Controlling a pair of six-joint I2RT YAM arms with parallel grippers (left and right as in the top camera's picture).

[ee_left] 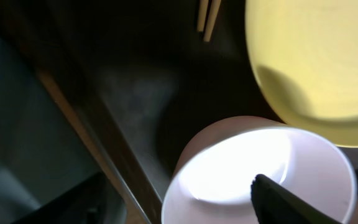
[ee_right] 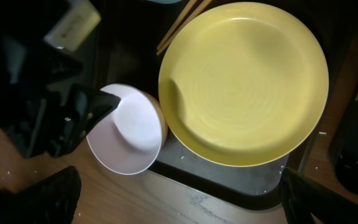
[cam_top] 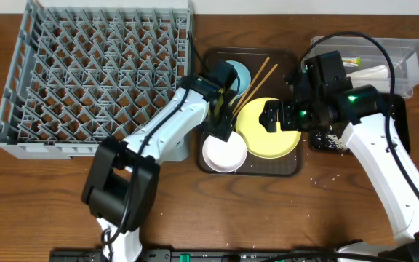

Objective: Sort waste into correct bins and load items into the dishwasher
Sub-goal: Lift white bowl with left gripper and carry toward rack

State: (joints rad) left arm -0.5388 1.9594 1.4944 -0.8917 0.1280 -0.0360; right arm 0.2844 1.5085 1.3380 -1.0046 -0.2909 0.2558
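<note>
The white bowl (cam_top: 224,153) stands at the front left of the brown serving tray (cam_top: 282,168), next to the yellow plate (cam_top: 268,128). My left gripper (cam_top: 221,122) is open astride the bowl's rim. In the left wrist view one finger (ee_left: 284,200) is inside the bowl (ee_left: 253,168). My right gripper (cam_top: 281,116) hovers over the plate's right side, open and empty (ee_right: 179,208). The light blue bowl (cam_top: 243,73) and the chopsticks (cam_top: 257,78) lie at the tray's back. The grey dish rack (cam_top: 100,73) is at the left. No small white cup shows.
The clear tub (cam_top: 407,57) at the back right holds the wrapper (cam_top: 352,62) and the napkin (cam_top: 373,73). The black tray (cam_top: 401,124) beside it holds rice scraps (cam_top: 331,142). Grains lie scattered on the wood in front.
</note>
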